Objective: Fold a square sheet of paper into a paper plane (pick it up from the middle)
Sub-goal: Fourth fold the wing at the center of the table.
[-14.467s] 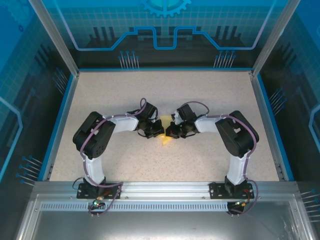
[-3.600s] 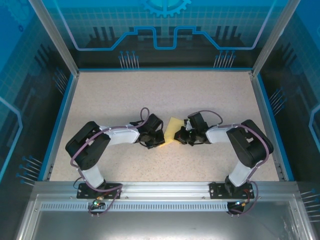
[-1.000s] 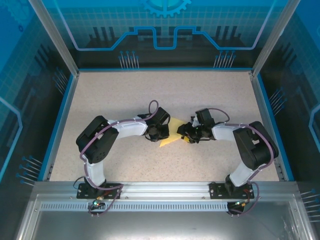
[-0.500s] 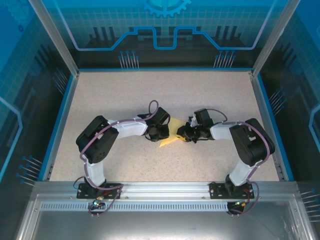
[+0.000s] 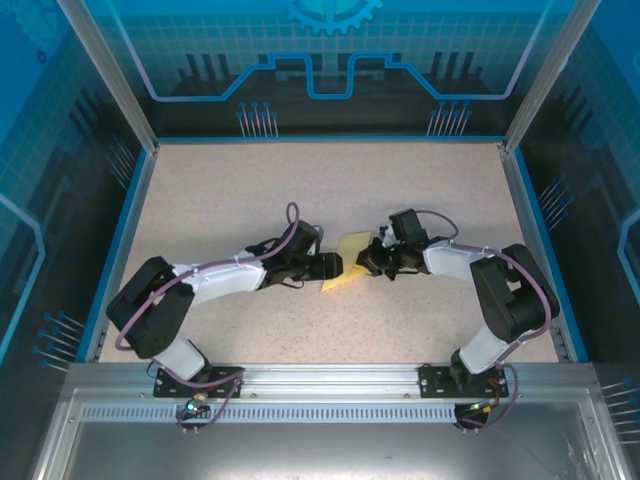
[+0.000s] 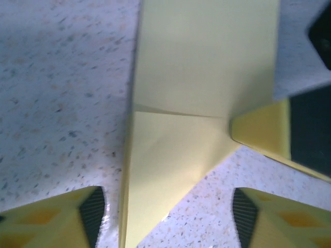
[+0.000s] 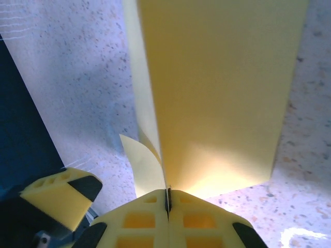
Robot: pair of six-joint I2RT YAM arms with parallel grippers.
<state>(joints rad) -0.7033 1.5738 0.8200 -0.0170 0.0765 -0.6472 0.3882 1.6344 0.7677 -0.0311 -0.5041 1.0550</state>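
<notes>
The pale-yellow sheet of paper (image 5: 346, 268) lies at the table's middle, folded into a wedge with a sharp tip toward the near left. In the left wrist view the sheet of paper (image 6: 207, 67) shows a crease, and its tip reaches between my left gripper's (image 6: 165, 222) spread fingers (image 6: 85, 217), which do not touch it. My left gripper (image 5: 333, 265) stands open at the paper's left. My right gripper (image 5: 368, 262) holds the paper's right edge. Its jaws (image 7: 167, 199) are shut on the folded layers (image 7: 217, 93), and one loose flap curls beside them.
The speckled beige table (image 5: 300, 190) is ringed by a blue rim (image 5: 120, 240) and glass walls. A metal rail (image 5: 330, 385) carries both arm bases at the near edge. Open tabletop stretches behind and in front of the paper.
My left gripper has opened, let go of the paper and risen a little. My right gripper has closed on the paper's right edge.
</notes>
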